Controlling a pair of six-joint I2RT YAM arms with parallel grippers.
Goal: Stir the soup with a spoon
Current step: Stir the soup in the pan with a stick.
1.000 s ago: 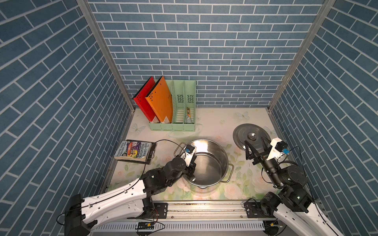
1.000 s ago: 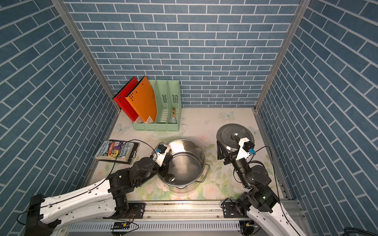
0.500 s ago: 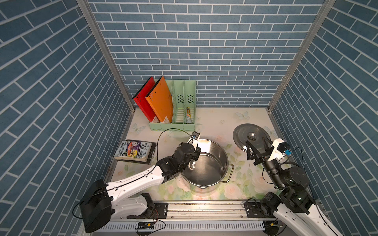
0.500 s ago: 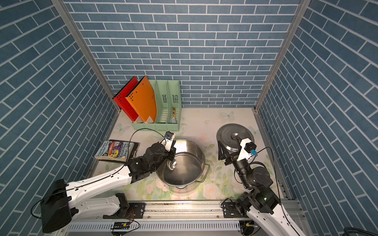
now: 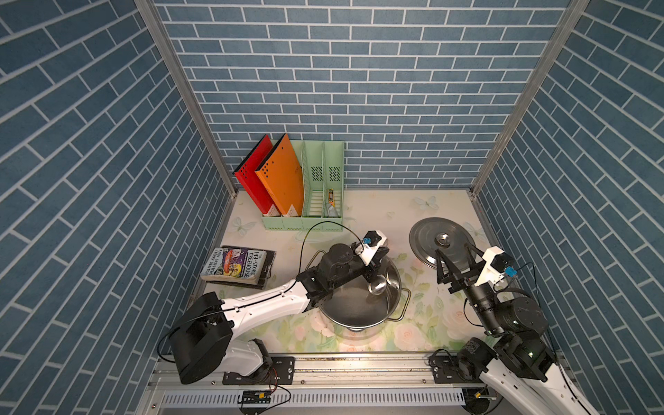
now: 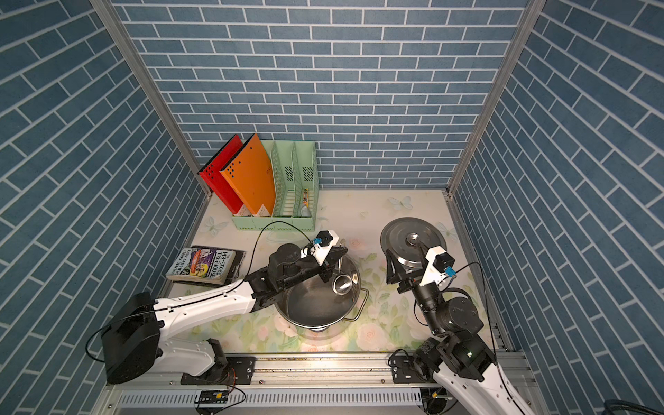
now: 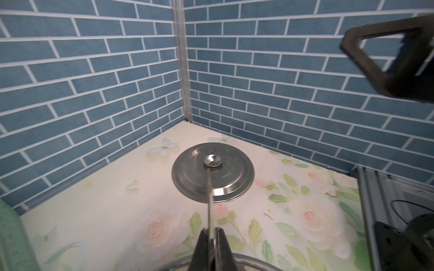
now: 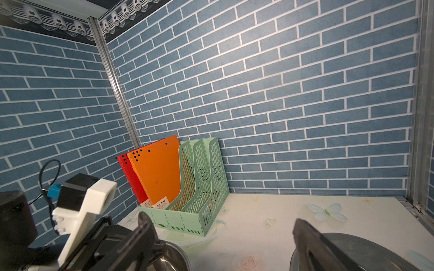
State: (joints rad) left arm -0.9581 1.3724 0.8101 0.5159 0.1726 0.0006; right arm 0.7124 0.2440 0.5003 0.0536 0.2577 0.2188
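Observation:
My left gripper (image 5: 375, 267) (image 6: 328, 269) reaches over the steel pot (image 5: 352, 307) (image 6: 312, 305), shut on the spoon's thin handle. In the left wrist view the handle (image 7: 209, 199) runs edge-on out of the closed jaws (image 7: 212, 231). The spoon's small round bowl (image 5: 377, 285) (image 6: 343, 284) hangs inside the pot near its right wall. I cannot make out soup; the inside looks like bare shiny steel. My right gripper (image 5: 454, 257) (image 6: 406, 257) (image 8: 223, 227) stands open and empty above the near edge of the lid.
The round steel lid (image 5: 427, 244) (image 7: 230, 178) lies flat to the right of the pot. A green file rack (image 5: 305, 201) with red and orange folders stands at the back wall. A book (image 5: 239, 267) lies at the left. Brick walls close three sides.
My left arm has stretched out, carrying the spoon from the pot's near-left side to its far-right side. The right arm has barely moved.

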